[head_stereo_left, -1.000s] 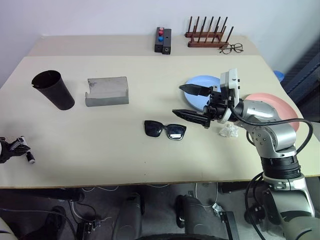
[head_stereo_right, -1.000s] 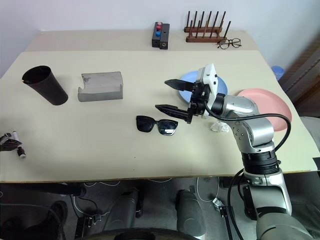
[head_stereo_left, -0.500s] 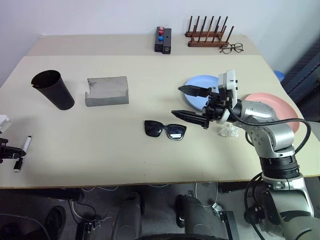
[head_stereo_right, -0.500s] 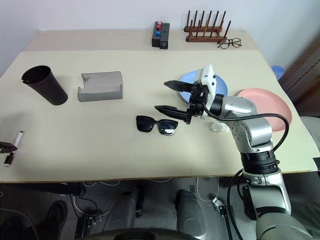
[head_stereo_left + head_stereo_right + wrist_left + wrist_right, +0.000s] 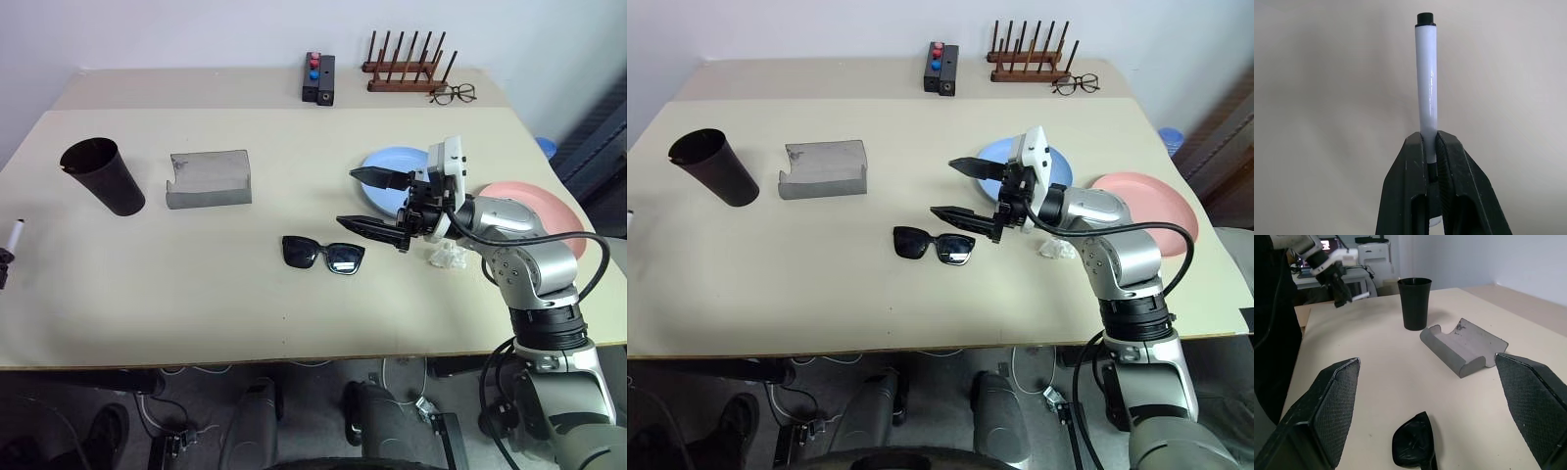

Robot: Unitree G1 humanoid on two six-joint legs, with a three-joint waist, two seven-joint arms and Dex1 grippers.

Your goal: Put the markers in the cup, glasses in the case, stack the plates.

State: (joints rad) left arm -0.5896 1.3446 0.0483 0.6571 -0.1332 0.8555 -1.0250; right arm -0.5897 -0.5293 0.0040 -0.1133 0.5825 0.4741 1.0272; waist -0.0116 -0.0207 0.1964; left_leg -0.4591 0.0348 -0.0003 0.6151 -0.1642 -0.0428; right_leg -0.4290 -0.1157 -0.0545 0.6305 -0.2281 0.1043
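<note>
My left gripper (image 5: 1430, 139) is shut on a white marker (image 5: 1426, 83) with a black cap, held above the table's left edge (image 5: 14, 235). The right wrist view shows that gripper (image 5: 1343, 294) raised beyond the cup (image 5: 1414, 303). The black cup (image 5: 103, 176) stands at the far left, with the grey case (image 5: 209, 178) to its right. Black sunglasses (image 5: 324, 254) lie mid-table. My right gripper (image 5: 347, 197) hovers open just right of them, pointing left. A light blue plate (image 5: 384, 162) sits behind it, and a pink plate (image 5: 549, 201) lies further right.
A crumpled white scrap (image 5: 449, 257) lies under my right wrist. At the back stand a black box with red and blue knobs (image 5: 318, 78), a wooden peg rack (image 5: 407, 69) and wire-rimmed spectacles (image 5: 453, 94).
My left gripper has lifted the marker off the table near the front left edge, rolling so the marker now points up. The right arm has not moved.
</note>
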